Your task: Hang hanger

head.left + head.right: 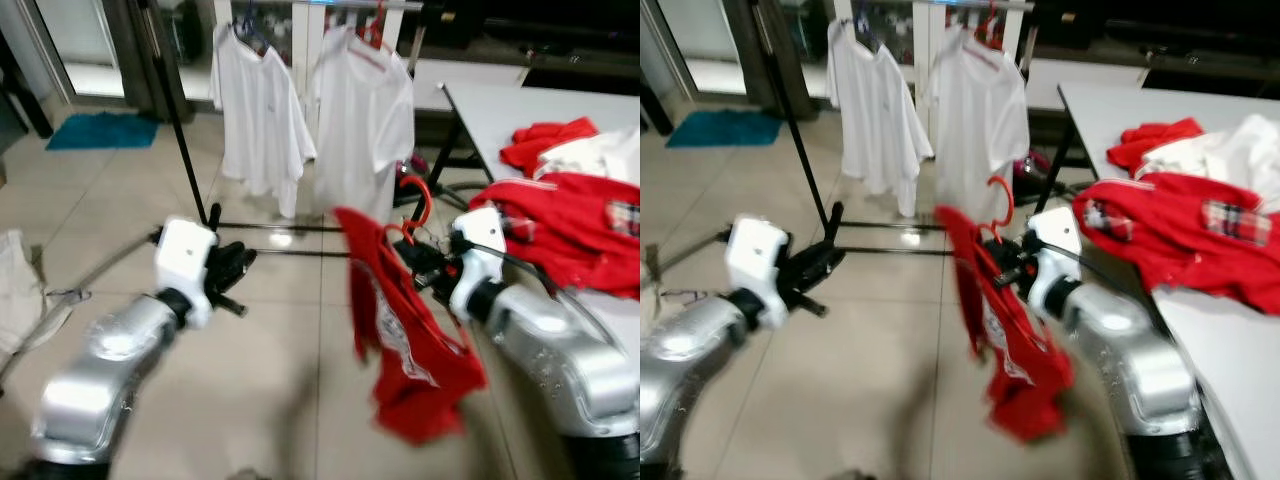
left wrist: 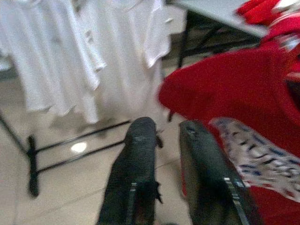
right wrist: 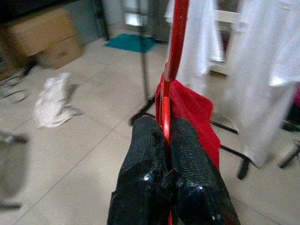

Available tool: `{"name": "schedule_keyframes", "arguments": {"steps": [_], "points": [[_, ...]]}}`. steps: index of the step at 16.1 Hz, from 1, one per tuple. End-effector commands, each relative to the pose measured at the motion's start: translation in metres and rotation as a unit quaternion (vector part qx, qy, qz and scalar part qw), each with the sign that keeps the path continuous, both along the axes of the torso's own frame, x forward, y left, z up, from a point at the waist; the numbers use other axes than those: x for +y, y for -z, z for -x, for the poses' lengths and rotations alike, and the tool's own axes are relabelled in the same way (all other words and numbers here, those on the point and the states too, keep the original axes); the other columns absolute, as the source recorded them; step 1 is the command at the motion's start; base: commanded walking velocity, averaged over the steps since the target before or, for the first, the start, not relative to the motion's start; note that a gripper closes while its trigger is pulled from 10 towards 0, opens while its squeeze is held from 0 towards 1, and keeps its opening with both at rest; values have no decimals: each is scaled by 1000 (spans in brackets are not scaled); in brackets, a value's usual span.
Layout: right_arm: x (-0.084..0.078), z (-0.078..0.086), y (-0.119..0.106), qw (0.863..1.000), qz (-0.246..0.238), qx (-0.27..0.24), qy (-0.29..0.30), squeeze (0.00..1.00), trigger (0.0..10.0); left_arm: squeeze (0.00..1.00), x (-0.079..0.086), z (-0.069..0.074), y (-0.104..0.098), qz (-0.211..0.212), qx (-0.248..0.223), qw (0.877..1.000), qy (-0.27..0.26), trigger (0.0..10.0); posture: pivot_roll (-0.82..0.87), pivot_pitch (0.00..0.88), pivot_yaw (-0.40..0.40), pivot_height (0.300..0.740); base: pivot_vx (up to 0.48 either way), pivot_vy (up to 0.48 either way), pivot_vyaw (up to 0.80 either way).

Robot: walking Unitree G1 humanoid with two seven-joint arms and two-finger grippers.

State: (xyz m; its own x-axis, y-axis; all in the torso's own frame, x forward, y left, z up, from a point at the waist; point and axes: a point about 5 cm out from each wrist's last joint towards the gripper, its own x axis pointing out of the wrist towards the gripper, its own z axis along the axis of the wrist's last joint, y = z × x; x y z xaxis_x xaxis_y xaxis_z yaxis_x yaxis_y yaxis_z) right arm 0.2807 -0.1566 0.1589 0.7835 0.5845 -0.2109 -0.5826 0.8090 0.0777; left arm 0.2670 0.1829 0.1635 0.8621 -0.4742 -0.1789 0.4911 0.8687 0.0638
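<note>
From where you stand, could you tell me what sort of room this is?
Probably a home laundry or drying area: white T-shirts hang on a clothes rack over a tiled floor, and red garments are piled on a table.

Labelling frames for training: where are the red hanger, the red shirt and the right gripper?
red hanger (image 3: 174, 42): right wrist view, on its stem.
red shirt (image 1: 400, 340): left eye view, mid-cloth.
right gripper (image 3: 163, 126): right wrist view, between the fingertips.
</note>
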Motion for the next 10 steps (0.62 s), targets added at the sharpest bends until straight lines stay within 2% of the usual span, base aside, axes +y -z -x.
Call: {"name": "schedule_keyframes", "arguments": {"steps": [1,2,3,6,8,9,10], "points": [[4,-4,-12,998,-17,-32,-54,0,10000,1000,12,-5,-2,-1,-5,1000,18,10000,33,5,-101,740,0,0,0],[0,-10,-14,996,-18,-32,-85,0,10000,1000,26,-11,-7,-9,-11,999,30,10000,41,0,-91,740,0,0,0],[-3,-14,-18,990,-12,-36,-134,0,10000,1000,32,-15,-16,-18,-14,997,74,10000,44,0,-90,740,0,0,0],[-7,-16,-25,978,-14,-37,-203,0,10000,1000,32,-17,-27,-24,-10,986,165,10000,53,0,-93,740,0,0,0],[-7,-9,-29,963,-23,-33,-267,0,10000,1000,29,-20,-33,-32,-8,973,230,10000,46,0,-83,740,0,0,0],[-7,-5,-30,957,-26,-28,-287,0,10000,753,28,-20,-37,-30,-10,968,248,10000,40,0,-71,740,0,0,0],[-8,-2,-31,951,-28,-25,-308,0,10000,0,29,-21,-40,-34,-10,962,269,10000,37,0,-65,740,0,0,0]]}}
